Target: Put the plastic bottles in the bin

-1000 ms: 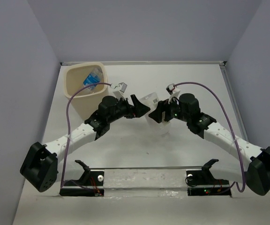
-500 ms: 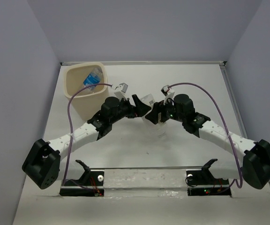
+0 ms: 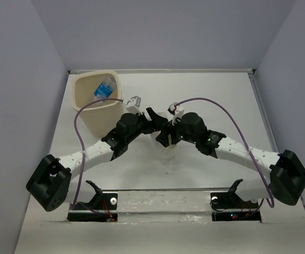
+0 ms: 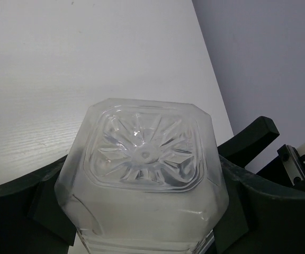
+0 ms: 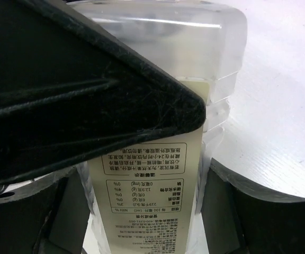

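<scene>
A squarish clear bottle [image 5: 147, 201] with a white printed label hangs between both grippers above the table's middle. My right gripper [image 5: 147, 211] is shut on its labelled body. In the left wrist view the bottle's star-patterned base [image 4: 144, 153] fills the space between my left gripper's [image 4: 142, 203] fingers, and both pads press its sides. From above, the left gripper [image 3: 157, 120] and right gripper [image 3: 164, 135] meet tip to tip and hide most of the bottle. The cream bin [image 3: 83, 114] stands at the back left with a blue-labelled bottle [image 3: 104, 89] inside.
The left arm's black finger [image 5: 62, 90] fills the upper left of the right wrist view. A purple cable [image 3: 216, 106] arcs over the right arm and another [image 3: 77, 127] loops beside the bin. A metal rail [image 3: 163, 198] lies along the near edge.
The right arm has carried the bottle leftward to the left gripper. The left jaws have come in from wide open onto the bottle's base end.
</scene>
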You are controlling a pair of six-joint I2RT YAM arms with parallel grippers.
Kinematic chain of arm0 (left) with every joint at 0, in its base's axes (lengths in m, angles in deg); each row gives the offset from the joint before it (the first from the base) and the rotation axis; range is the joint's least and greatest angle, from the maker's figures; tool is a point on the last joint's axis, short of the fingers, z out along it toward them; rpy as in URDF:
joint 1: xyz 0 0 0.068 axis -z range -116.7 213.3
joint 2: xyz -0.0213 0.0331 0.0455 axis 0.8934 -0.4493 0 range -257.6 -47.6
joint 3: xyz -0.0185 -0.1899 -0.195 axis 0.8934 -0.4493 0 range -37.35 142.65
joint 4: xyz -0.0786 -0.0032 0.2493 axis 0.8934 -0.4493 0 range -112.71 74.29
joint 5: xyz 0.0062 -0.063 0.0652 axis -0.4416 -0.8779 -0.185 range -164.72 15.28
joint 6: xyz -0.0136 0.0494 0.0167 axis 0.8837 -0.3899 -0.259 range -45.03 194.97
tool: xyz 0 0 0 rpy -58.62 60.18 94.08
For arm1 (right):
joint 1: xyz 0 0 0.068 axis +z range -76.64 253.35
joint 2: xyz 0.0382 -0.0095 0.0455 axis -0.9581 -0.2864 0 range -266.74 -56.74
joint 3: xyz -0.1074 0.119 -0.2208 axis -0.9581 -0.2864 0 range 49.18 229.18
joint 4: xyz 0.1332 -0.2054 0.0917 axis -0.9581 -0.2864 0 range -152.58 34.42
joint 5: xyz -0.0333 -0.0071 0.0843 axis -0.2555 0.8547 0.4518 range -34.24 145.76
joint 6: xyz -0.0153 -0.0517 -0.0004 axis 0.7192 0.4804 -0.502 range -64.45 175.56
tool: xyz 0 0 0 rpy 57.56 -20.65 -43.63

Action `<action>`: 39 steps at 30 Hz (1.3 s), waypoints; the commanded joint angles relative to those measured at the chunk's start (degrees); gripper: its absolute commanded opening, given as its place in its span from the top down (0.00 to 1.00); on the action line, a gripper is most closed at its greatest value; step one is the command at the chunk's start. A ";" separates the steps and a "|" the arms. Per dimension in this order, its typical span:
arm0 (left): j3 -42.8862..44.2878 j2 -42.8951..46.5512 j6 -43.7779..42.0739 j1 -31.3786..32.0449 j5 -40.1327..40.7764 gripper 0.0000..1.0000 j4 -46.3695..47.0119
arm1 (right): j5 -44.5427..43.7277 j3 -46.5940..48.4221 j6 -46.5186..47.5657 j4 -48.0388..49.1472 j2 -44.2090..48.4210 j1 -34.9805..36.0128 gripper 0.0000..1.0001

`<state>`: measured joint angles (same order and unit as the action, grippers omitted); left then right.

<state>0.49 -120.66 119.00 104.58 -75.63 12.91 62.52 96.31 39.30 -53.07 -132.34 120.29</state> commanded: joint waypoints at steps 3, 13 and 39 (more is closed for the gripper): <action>0.30 6.24 -1.31 1.61 3.88 0.58 7.43 | -4.13 1.65 -0.80 2.42 3.87 2.81 0.32; 23.57 13.99 -14.14 -6.62 13.13 0.62 -17.26 | -1.49 -2.83 1.31 0.49 21.16 2.81 0.00; 33.54 6.43 -46.14 -30.91 42.59 0.58 -13.25 | -2.28 -9.25 1.84 2.59 25.32 2.81 0.02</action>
<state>37.15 -116.22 78.52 73.56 -33.49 -10.08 59.29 87.57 40.42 -54.71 -108.38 122.61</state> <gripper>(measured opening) 0.884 0.983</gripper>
